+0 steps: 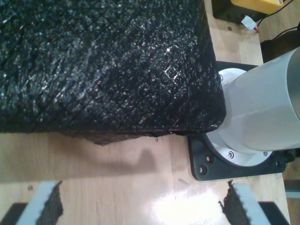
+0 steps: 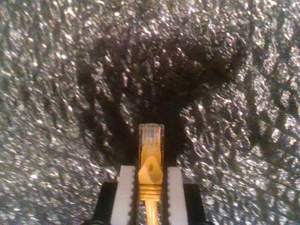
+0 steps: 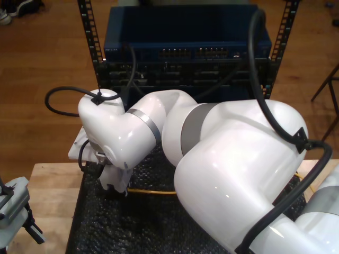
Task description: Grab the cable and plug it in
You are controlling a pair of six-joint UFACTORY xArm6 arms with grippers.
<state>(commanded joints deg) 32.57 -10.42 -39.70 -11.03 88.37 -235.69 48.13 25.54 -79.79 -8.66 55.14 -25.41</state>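
The cable (image 2: pixel 151 138) is thin and orange-yellow with a clear plug at its tip. My second gripper (image 2: pixel 150 169) is shut on it just behind the plug, which points out past the white pads (image 2: pixel 125 192) over the black foam mat (image 2: pixel 56 93). In the exterior view, my second gripper (image 3: pixel 114 186) hangs low over the mat (image 3: pixel 106 222), and the cable (image 3: pixel 153 191) trails from it toward the exterior view's right. My first gripper (image 1: pixel 143 199) is open over the wooden table (image 1: pixel 117 168) beside the mat's edge, at the exterior view's lower left (image 3: pixel 33 231).
A blue network switch (image 3: pixel 185 37) with rows of ports sits in a rack (image 3: pixel 90 32) behind the mat. A white arm base on a black plate (image 1: pixel 234 159) stands by the mat's corner. Thick black arm cables (image 3: pixel 265 106) loop over the large white arm (image 3: pixel 233 159).
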